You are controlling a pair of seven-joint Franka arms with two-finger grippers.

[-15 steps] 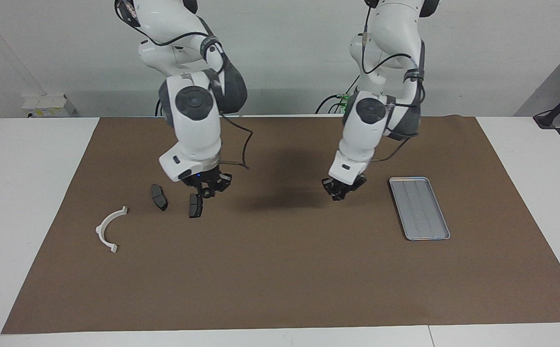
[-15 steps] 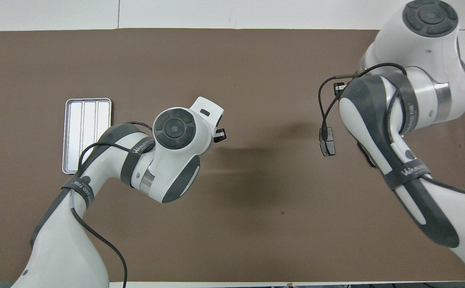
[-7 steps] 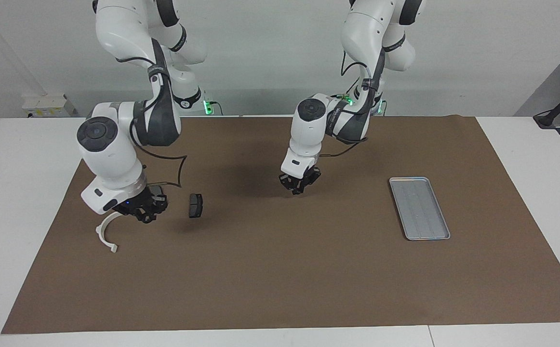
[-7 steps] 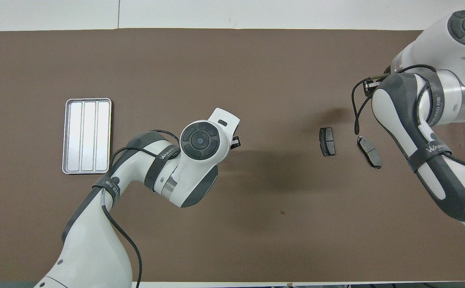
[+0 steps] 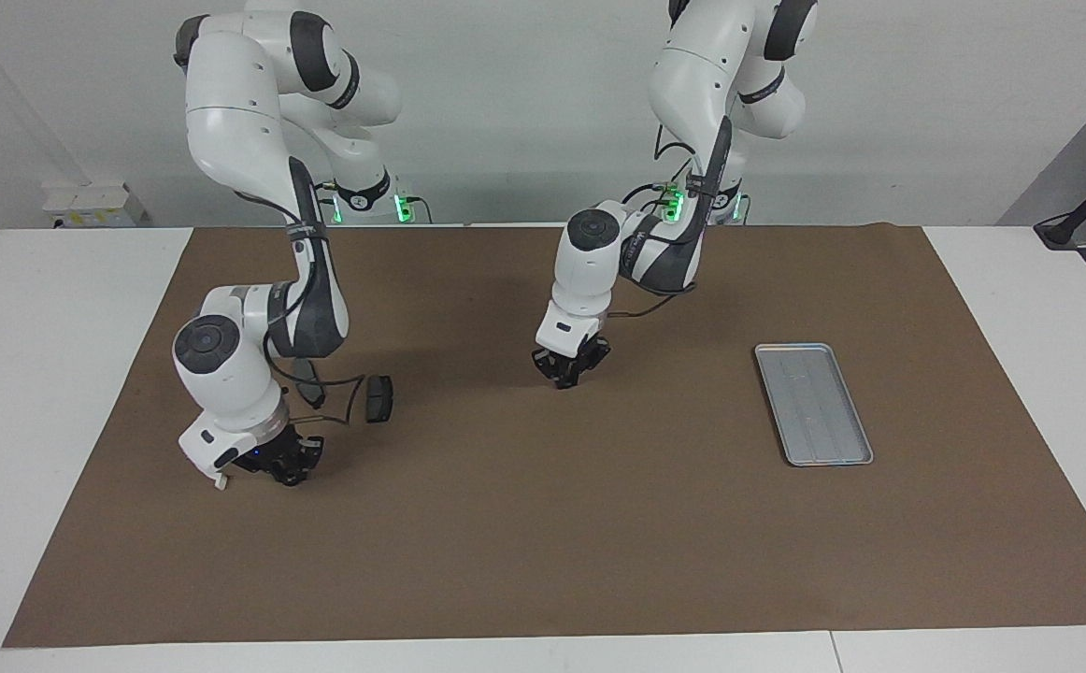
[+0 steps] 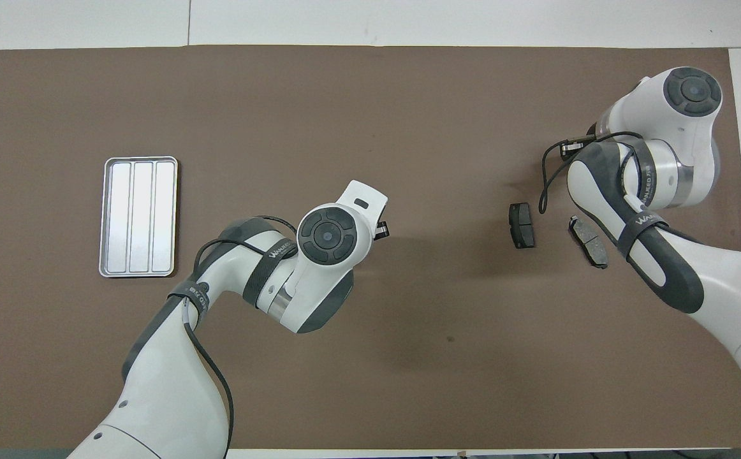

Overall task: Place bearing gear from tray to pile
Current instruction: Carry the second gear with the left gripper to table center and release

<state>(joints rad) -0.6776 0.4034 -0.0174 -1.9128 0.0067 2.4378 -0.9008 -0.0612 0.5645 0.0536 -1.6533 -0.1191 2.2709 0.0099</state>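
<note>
Counter (image 5: 57, 393): white, covered across most of its width by a flat brown mat (image 5: 543, 523).

Item 1. Flat rectangular silver-grey metal tray with rounded corners, raised rim and lengthwise ribs (image 5: 814, 403) (image 6: 138, 217). Lay on the mat toward the left arm's end of the counter, well apart from all other parts. Long axis ran roughly from nearer the robots to farther from them, slightly slanted in the facing view. Nothing lay in it.

Item 2. Dark grey brake-pad-shaped piece (image 5: 378, 398) (image 6: 522, 225). Lay flat on the mat toward the right arm's end, long axis running roughly nearer-to-farther.

Item 3. Second dark grey brake-pad-shaped piece (image 5: 310, 383) (image 6: 588, 242). Lay just beside item 2, closer to the right arm's end, partly screened by the right arm and its cable in the facing view.

Item 4. White plastic part (image 5: 220, 482). Only a small end showed beneath the right wrist; the rest was hidden.

Item 5. Right gripper (image 5: 283, 465). Was low over the mat, farther from the robots than items 2 and 3, at the white part. Fingers dark and bunched under the wrist; their opening, and whether they touched the part, could not be told.

Item 6. Left gripper (image 5: 569, 366) (image 6: 380, 229). Hung pointing down, low over bare mat near the middle of the counter, between the tray and the pads. Fingers appeared close together, possibly with nothing between them.
</note>
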